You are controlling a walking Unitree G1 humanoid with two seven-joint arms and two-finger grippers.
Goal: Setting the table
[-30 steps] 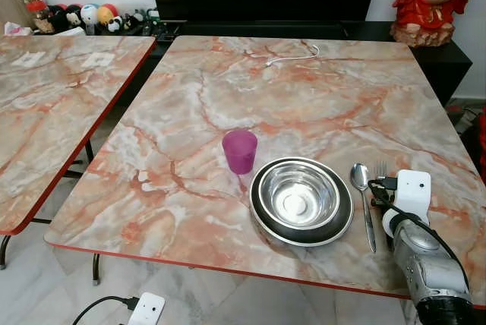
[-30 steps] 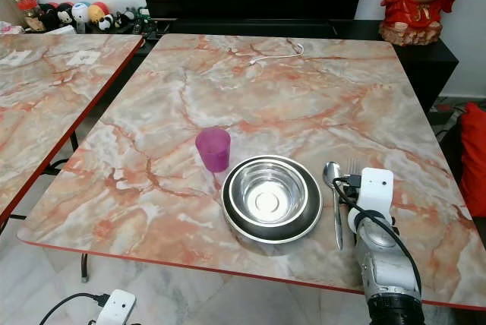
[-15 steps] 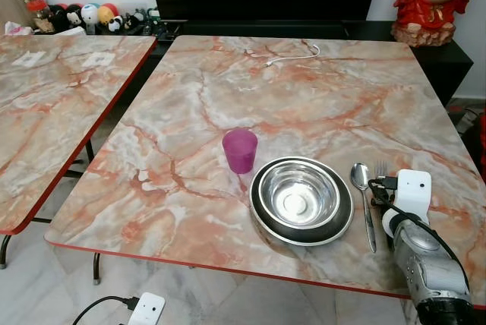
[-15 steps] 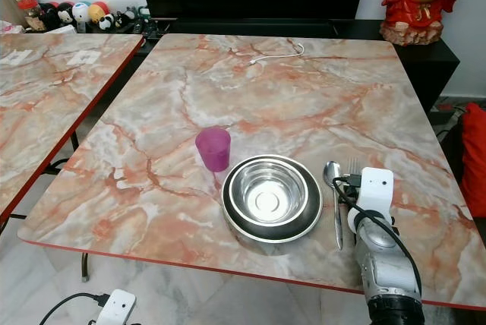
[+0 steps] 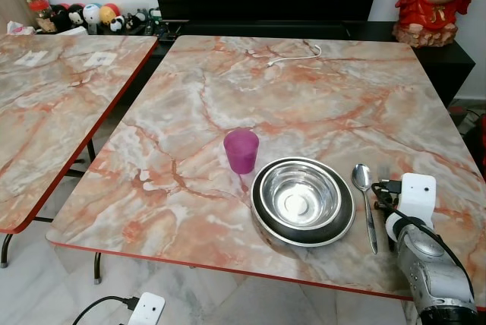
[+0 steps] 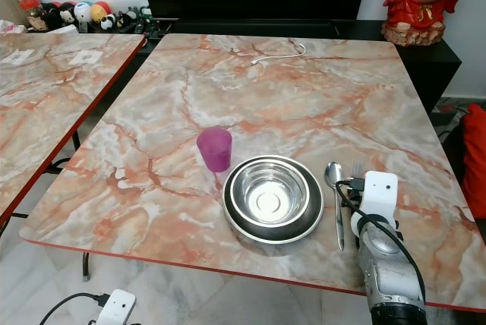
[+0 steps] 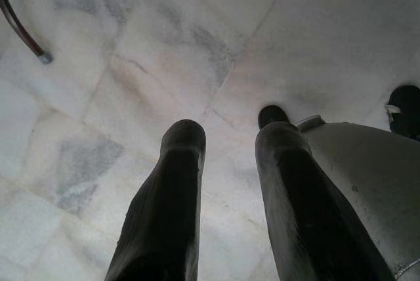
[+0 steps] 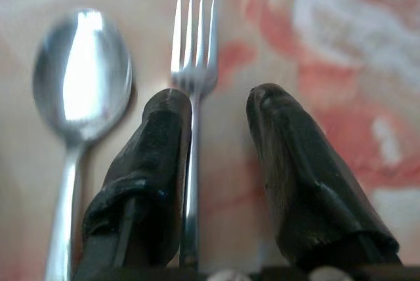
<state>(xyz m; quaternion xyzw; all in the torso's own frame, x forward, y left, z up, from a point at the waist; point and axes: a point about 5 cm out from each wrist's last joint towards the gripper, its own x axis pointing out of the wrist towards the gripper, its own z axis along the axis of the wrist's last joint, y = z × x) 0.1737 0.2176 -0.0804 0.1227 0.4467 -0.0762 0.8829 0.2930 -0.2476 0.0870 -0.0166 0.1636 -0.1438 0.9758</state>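
While the place setting looks almost complete, the right gripper (image 8: 216, 123) hovers low over the silver metal fork (image 8: 192, 71) at the near right side of the pink-veined marble tabletop (image 5: 319, 105). Its two black fingers (image 8: 147, 163) stand apart, and the fork's thin handle runs along the inner side of one of them; nothing is clamped. I judge that the fork is lying free on the surface, either just put down or about to be adjusted.

Just beside the fork lies the shiny steel spoon (image 5: 363, 178), parallel to it, with its bowl pointing away from the table's near edge. Both sit to the right of the round steel bowl (image 5: 300, 197), which rests inside a dark round plate (image 5: 262, 215). A small purple plastic cup (image 5: 241, 150) stands upright at the far left corner of the plate, very near its rim. This order seems made for a person sitting at the near edge.

Down by the robot's side, the left gripper (image 7: 226, 163) hangs idle over the pale marble floor (image 7: 118, 64), its fingers parted and empty.
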